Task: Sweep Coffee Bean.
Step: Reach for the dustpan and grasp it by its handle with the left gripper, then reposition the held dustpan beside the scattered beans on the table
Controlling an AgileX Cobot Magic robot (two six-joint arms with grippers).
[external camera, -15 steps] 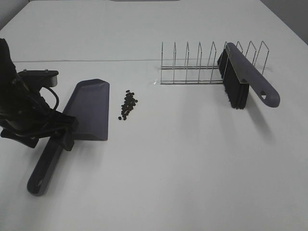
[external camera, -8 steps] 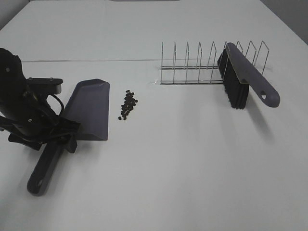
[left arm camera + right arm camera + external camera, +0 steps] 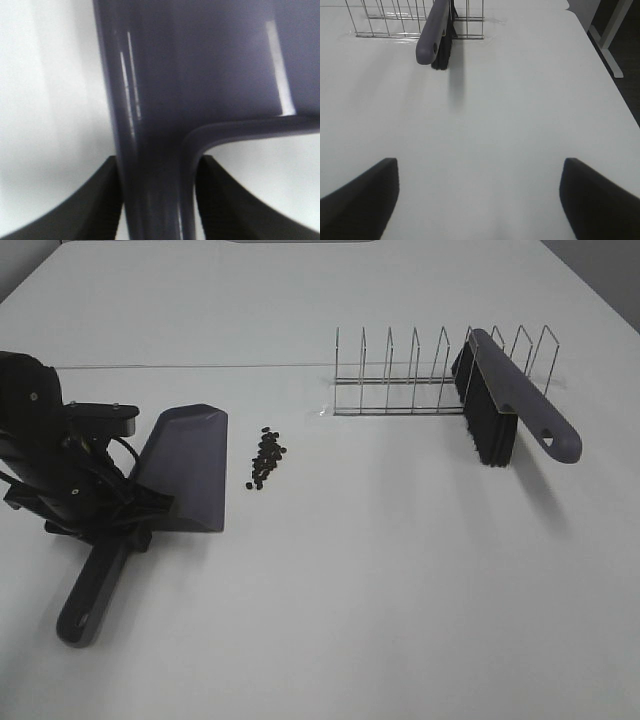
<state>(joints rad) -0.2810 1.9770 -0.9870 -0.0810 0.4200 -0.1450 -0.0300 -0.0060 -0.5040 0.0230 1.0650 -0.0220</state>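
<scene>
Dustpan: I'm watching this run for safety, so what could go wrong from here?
1. The left gripper clamps the dustpan at its handle; moving it could swing the pan's edge into the nearby coffee beans and scatter them.
2. The brush leans in the wire rack; the open right gripper could drag the rack pulling it out.

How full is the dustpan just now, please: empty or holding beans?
Empty: the dustpan shows a bare tray, and the coffee beans lie clustered on the table beside it.
</scene>
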